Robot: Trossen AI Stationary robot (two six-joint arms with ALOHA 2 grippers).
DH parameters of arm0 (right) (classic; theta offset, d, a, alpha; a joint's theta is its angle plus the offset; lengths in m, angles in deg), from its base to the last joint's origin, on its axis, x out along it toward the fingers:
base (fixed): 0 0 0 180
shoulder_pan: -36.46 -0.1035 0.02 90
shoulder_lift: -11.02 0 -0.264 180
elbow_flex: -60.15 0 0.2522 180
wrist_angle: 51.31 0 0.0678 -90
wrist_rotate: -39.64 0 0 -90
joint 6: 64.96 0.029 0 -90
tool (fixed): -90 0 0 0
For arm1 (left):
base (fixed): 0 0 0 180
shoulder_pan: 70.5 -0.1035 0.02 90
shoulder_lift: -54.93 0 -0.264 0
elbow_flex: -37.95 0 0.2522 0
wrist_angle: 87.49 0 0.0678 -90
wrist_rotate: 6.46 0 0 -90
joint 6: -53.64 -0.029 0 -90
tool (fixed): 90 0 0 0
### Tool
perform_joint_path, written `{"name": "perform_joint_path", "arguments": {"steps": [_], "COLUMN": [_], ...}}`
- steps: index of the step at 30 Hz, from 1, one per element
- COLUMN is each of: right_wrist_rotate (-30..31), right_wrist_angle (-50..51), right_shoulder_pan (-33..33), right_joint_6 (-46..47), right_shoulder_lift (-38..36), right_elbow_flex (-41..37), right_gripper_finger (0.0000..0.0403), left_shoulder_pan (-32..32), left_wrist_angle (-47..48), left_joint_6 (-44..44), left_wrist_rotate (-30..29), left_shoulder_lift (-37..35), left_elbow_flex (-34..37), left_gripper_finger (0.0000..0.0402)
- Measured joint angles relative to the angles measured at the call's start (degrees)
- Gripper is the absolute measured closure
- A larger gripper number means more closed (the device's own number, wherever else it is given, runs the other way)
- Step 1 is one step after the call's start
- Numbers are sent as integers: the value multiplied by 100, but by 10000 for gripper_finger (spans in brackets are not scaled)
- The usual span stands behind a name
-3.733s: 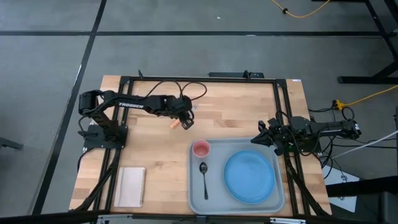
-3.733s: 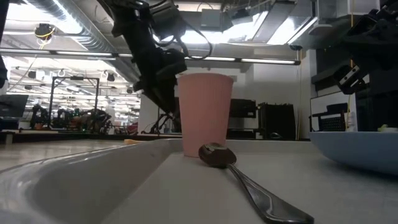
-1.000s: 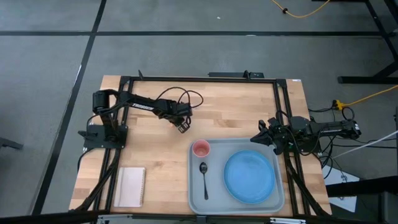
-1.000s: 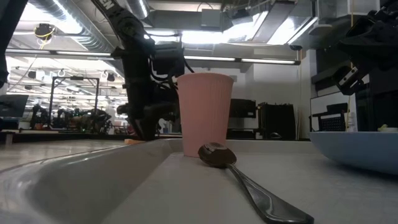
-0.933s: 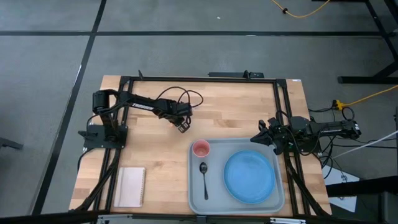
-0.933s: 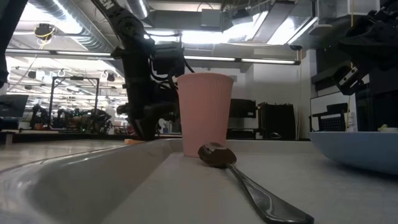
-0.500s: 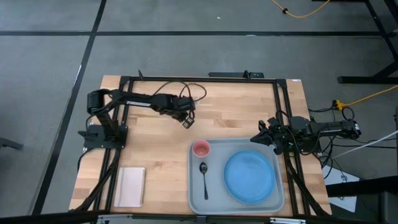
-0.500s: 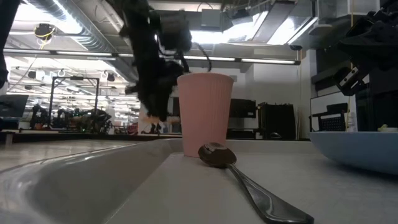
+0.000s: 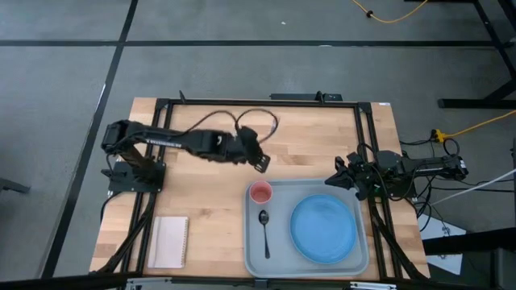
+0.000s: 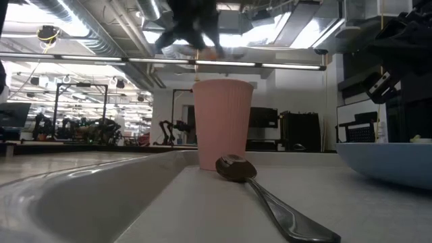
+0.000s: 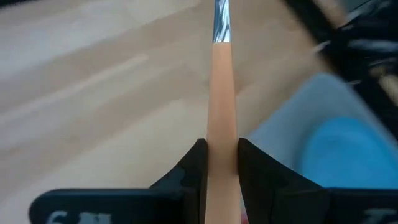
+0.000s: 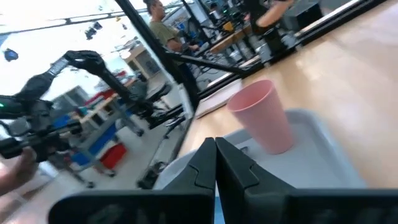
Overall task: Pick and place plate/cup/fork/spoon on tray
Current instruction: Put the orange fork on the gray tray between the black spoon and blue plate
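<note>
My left gripper (image 9: 260, 162) is shut on the orange-handled fork (image 11: 222, 93) above the wood table, just off the far left corner of the grey-blue tray (image 9: 254, 258). It also shows at the top of the low view (image 10: 192, 30). On the tray stand the pink cup (image 9: 260, 192), the dark spoon (image 9: 264, 229) and the light-blue plate (image 9: 324, 228). My right gripper (image 9: 343, 182) waits shut and empty at the tray's far right corner; its wrist view shows the cup (image 12: 261, 121). My left gripper pinches the fork's orange handle (image 11: 222, 134) between its two fingers. The fork lies along the fingers and sticks out ahead of them, its silver end (image 11: 222, 18) farthest from the gripper. The fork is lifted clear of the table.
A white notepad (image 9: 169, 242) lies at the table's near left. The spoon (image 10: 270, 196) lies in front of the cup (image 10: 223, 125), left of the plate (image 10: 391, 162). Bare tray floor lies left of the spoon. Black frame rails run along the table's edges.
My left gripper has risen from the table with the fork and gone toward the table's right edge, to the tray's far left corner. The fork is now lifted clear of the wood.
</note>
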Motion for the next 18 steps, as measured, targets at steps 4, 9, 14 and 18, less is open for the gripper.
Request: {"name": "perform_joint_path", "arguments": {"steps": [4,9,14,18], "right_wrist_rotate": [-429,-1259,-1911,-2237], "right_wrist_angle": [-72,-150,-188,-211], "right_shoulder_pan": [0,0,0,0], "right_joint_6": [396,404,417,415], "right_shoulder_lift": [0,-4,-4,-4], "right_elbow_flex": [0,0,-2,-2], "right_gripper_finger": [397,397,397,397], "left_shoulder_pan": [710,1623,2360,2738], "left_wrist_angle": [-76,-410,-1566,-2667], "left_joint_6": [982,2166,2587,2598], "left_wrist_rotate": [-478,-1055,-1592,-1950], "left_shoulder_lift": [0,203,708,1206], "left_elbow_flex": [-131,-139,-133,-133], "left_gripper_finger": [343,343,343,343]}}
